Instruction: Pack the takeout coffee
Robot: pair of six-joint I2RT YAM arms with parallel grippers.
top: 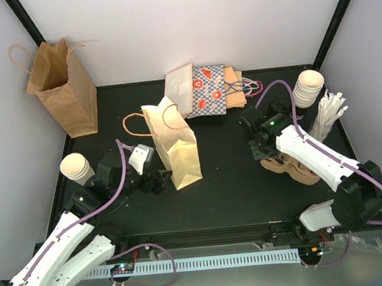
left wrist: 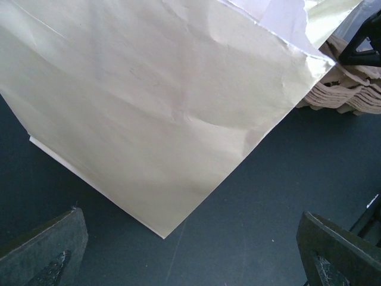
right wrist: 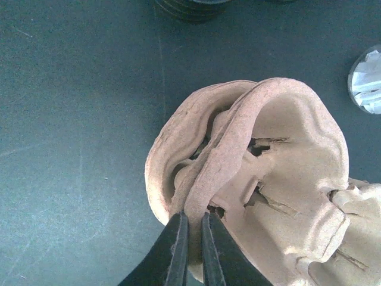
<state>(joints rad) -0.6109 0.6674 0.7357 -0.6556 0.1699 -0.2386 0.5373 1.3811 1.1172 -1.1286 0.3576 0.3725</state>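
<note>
Left cup stack (top: 76, 167) at 9 o'clock and right cup stack (top: 308, 88) at 2 o'clock both stand with the long axis vertical. Left gripper (left wrist: 190, 256) jaws are apart. Right gripper (right wrist: 190, 238) jaws are clamped on the pulp carrier (right wrist: 286, 179) rim.

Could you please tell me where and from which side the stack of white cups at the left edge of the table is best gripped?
Probably by the top cup's wall just under its rolled rim, coming down from above. The stack of cups stands upright, mouth open upward, so that rim is exposed, while the left arm crowds its near side.
</note>
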